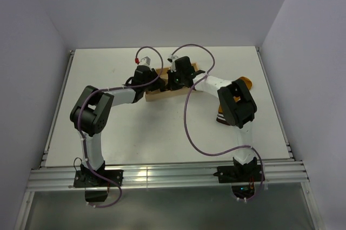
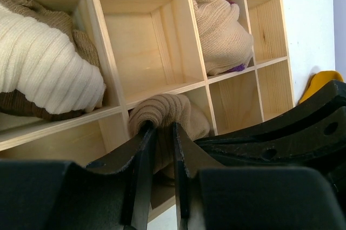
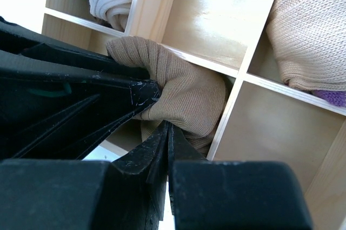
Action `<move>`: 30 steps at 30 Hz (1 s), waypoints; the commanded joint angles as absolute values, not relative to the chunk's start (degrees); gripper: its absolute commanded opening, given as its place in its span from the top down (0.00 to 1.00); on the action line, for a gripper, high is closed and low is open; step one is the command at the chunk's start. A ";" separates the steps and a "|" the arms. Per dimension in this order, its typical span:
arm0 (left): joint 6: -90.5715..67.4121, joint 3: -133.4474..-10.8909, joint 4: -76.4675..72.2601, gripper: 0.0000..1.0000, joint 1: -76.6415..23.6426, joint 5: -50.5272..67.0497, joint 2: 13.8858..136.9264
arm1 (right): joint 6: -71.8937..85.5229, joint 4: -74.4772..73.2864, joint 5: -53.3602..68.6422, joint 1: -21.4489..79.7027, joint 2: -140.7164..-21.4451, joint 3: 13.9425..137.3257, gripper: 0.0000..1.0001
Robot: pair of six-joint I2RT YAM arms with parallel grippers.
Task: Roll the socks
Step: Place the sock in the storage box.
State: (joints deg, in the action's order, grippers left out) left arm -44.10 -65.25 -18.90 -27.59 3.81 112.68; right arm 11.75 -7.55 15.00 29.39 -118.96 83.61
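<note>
A white table (image 1: 108,133) stood between white walls (image 1: 162,3), with a wooden box (image 2: 135,41) of little rooms on it. Both arms reached forward to the box. The left gripper (image 2: 160,143) pinched the bunched tan sock (image 3: 184,89) in one room. The right gripper (image 3: 167,135) touched that sock, jaws together. The mustard sock (image 1: 245,82) lay on the table to the right of the box.

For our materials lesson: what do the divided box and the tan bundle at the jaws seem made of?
Divided box: pale, matt wood, likely bare; grain lines show. Tan bundle: soft knitted fabric, matt; fine ribs visible.
</note>
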 commanded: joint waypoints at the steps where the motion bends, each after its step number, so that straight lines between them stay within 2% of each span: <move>1: -42.98 -63.54 -13.45 0.75 -29.27 3.96 113.20 | 12.22 -8.79 13.27 29.36 -120.85 84.81 0.94; 10: -40.52 -70.83 -6.60 0.75 -29.18 0.26 117.59 | 9.85 -7.55 13.54 29.36 -112.35 82.53 0.92; 12: -39.64 -73.46 -4.93 0.75 -29.00 -1.75 118.56 | 9.32 -7.73 12.49 29.36 -109.96 81.92 0.89; 13: -39.38 -74.35 -4.49 0.75 -28.83 -2.11 119.43 | 9.32 -7.91 11.70 29.36 -108.82 81.65 0.84; 18: -38.58 -77.52 -3.43 0.75 -28.30 -2.90 121.20 | 9.14 -9.75 6.07 28.83 -100.91 79.63 0.73; 30: -38.23 -85.95 -1.32 0.73 -27.16 -2.64 127.79 | 15.73 -5.54 -1.76 21.89 -80.17 64.00 0.64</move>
State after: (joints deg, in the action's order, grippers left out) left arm -40.03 -84.27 -7.68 -28.08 -0.95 123.39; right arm 13.15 -8.47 1.39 23.83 -84.29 67.29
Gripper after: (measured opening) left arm 0.269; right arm 0.351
